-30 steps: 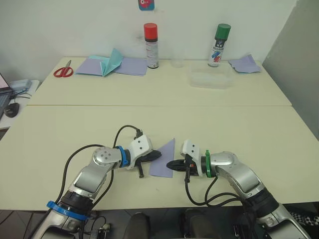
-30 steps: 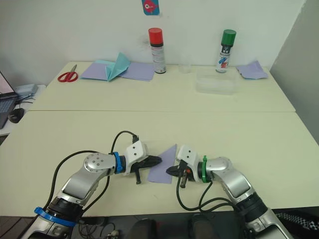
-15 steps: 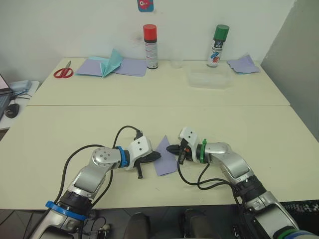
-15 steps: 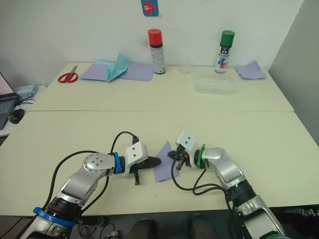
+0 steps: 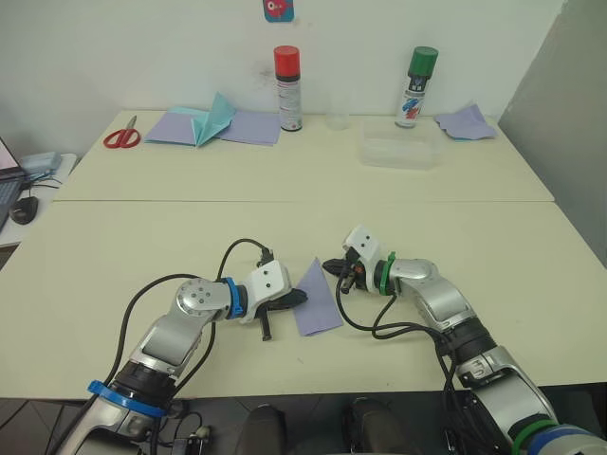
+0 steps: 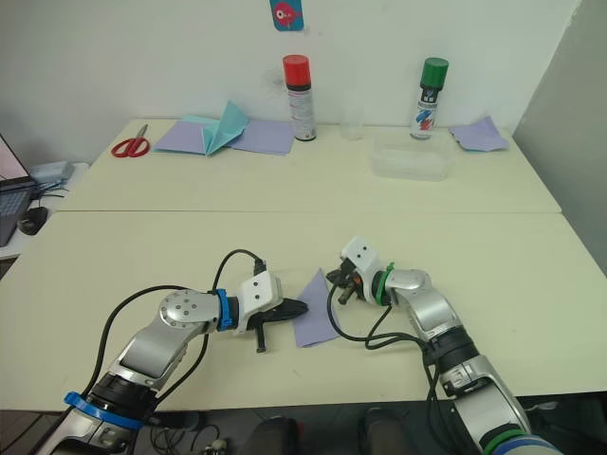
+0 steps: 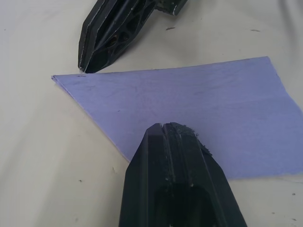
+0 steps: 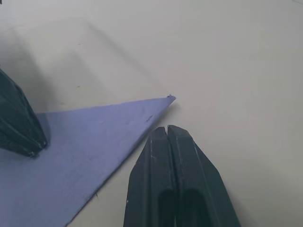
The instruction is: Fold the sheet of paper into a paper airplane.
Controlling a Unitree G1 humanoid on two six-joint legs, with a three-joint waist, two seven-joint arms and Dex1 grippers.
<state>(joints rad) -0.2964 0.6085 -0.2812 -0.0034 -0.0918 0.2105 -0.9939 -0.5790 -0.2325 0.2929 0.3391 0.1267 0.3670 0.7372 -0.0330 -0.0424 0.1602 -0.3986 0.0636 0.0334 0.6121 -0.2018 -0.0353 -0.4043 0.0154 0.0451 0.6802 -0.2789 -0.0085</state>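
**Right gripper slides up to the paper's far tip**

The right gripper (image 5: 328, 268), fingers pressed together, moves from the paper's near right edge toward the table's far edge and now sits just beside the pointed far corner of the sheet of paper (image 5: 314, 301). The sheet itself swings slightly: its far tip shifts left, its near end turns toward the right.

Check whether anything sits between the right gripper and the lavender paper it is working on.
Nothing visible does. The right gripper, fingers shut, is just off the pointed tip of the sheet of paper, with bare table between. The left gripper presses the sheet's opposite side.
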